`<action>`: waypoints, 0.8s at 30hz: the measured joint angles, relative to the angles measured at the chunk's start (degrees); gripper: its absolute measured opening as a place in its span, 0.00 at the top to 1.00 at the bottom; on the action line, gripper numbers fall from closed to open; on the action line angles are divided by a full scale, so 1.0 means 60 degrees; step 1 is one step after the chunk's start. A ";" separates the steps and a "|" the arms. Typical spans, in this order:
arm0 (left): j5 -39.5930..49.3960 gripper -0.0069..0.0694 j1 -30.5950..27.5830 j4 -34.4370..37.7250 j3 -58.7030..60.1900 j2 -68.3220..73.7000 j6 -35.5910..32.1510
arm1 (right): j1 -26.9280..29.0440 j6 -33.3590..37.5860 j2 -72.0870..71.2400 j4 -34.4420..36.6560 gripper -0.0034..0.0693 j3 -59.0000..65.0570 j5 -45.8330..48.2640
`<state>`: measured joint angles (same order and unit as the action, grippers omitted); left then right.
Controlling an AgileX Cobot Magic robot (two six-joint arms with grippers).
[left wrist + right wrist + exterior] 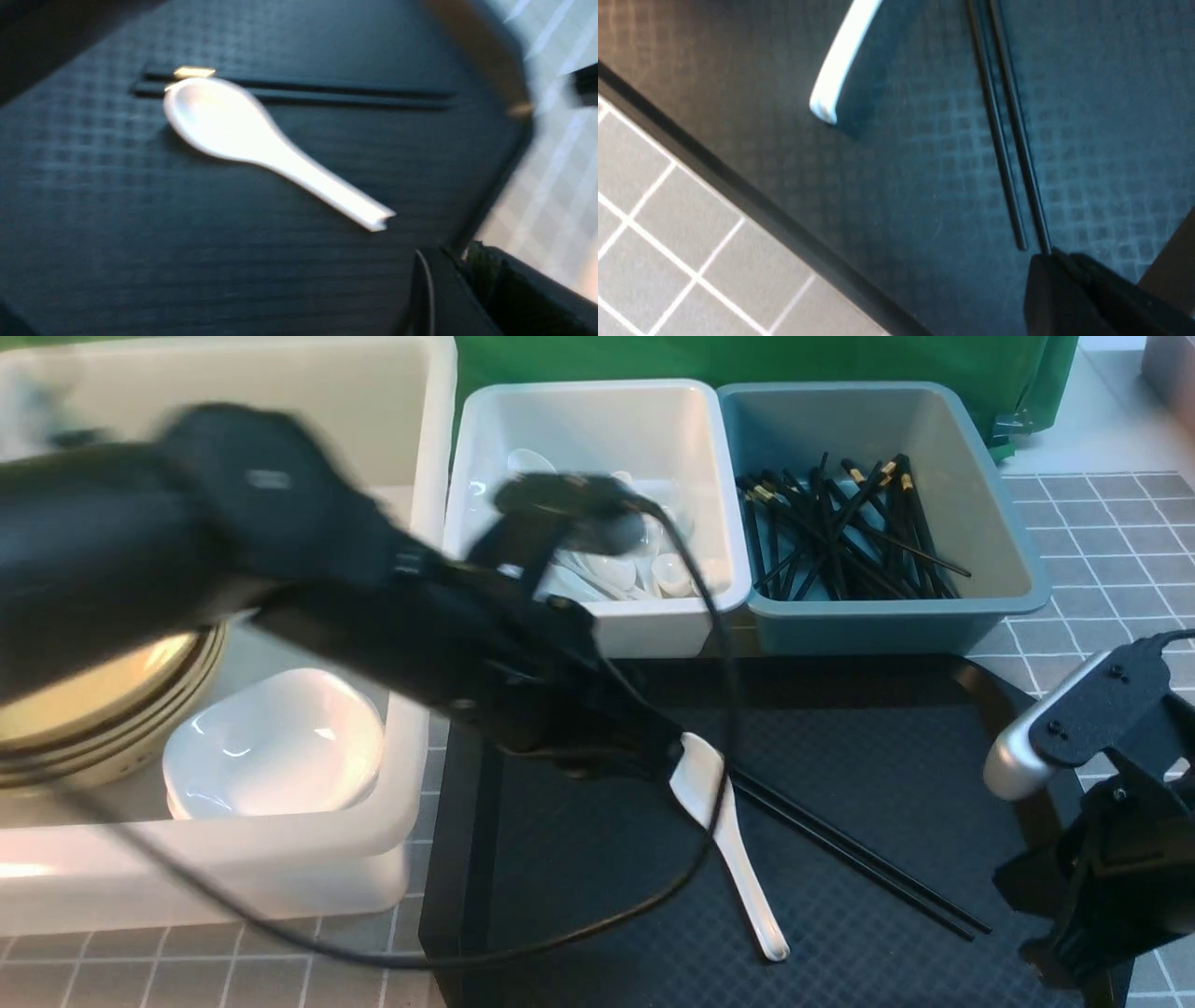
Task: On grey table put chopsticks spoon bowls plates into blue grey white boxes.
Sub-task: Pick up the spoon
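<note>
Left wrist view shows the spoon whole on the black tray, beside the chopsticks. In the front view the blurred left tool hides part of its scoop, opening unclear. The right tool is closed at the chopsticks' tips.

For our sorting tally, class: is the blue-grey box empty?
No, the blue-grey box holds a loose pile of black chopsticks in the front view.
</note>
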<state>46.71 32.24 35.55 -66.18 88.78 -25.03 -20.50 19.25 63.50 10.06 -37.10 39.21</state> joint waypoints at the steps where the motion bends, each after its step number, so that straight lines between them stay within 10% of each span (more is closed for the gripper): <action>1: -0.0057 0.79 0.0088 -0.0413 -0.0154 0.0275 0.0223 | 0.0000 -0.0002 0.0000 0.0008 0.90 -0.0012 0.0000; 13: -0.2428 0.39 0.0728 -0.1909 -0.0837 0.2989 0.0269 | 0.0019 -0.0235 0.0000 0.0036 0.89 -0.0021 -0.0090; 24: -0.4181 0.55 0.0740 -0.1696 -0.1055 0.4299 0.0248 | 0.0019 -0.0260 0.0000 0.0036 0.89 -0.0021 -0.0273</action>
<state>21.62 36.68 25.37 -72.51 114.57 -23.54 -20.39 17.69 63.50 10.28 -37.23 37.57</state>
